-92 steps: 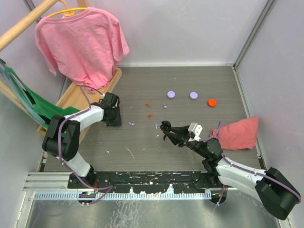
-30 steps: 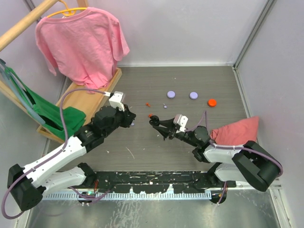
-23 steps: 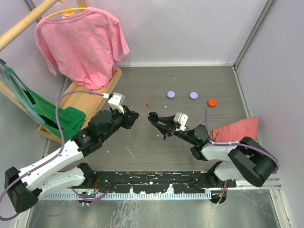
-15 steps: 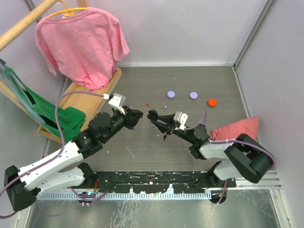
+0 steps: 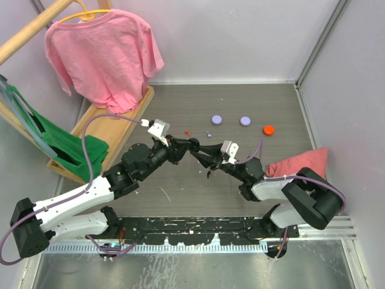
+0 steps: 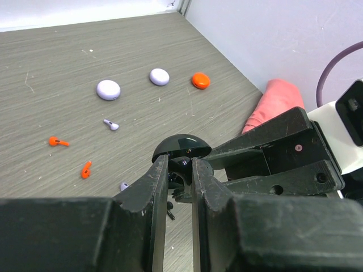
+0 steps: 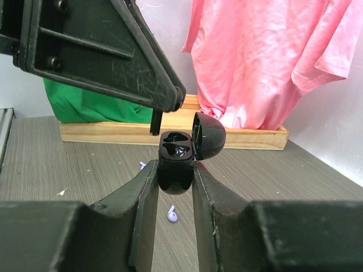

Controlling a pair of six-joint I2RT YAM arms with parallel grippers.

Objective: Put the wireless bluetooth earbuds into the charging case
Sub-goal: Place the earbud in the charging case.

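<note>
My right gripper [image 7: 174, 177] is shut on the round black charging case [image 7: 177, 163], held upright above the table with its lid [image 7: 209, 135] swung open and two cavities showing. My left gripper [image 6: 180, 165] is shut on a tiny black earbud [image 7: 154, 123], whose stem hangs right over the case's far rim. In the top view both grippers meet at mid-table, the left [image 5: 184, 146] touching the case [image 5: 194, 145]. A second small black earbud [image 5: 208, 174] lies on the table under the right gripper [image 5: 199, 150]; it also shows in the left wrist view [image 6: 169, 211].
Two lilac discs [image 5: 216, 120] [image 5: 245, 121] and an orange disc [image 5: 268, 129] lie behind. Orange [image 6: 85, 169] and lilac [image 6: 111, 124] earbuds dot the table. A red cloth [image 5: 301, 165] lies right; a wooden tray [image 5: 114, 120], green cloth [image 5: 66, 144] and pink shirt [image 5: 102, 54] stand left.
My left gripper has swung right from the table's left side and closed in on the open case. My right gripper has carried the case a little left and back.
</note>
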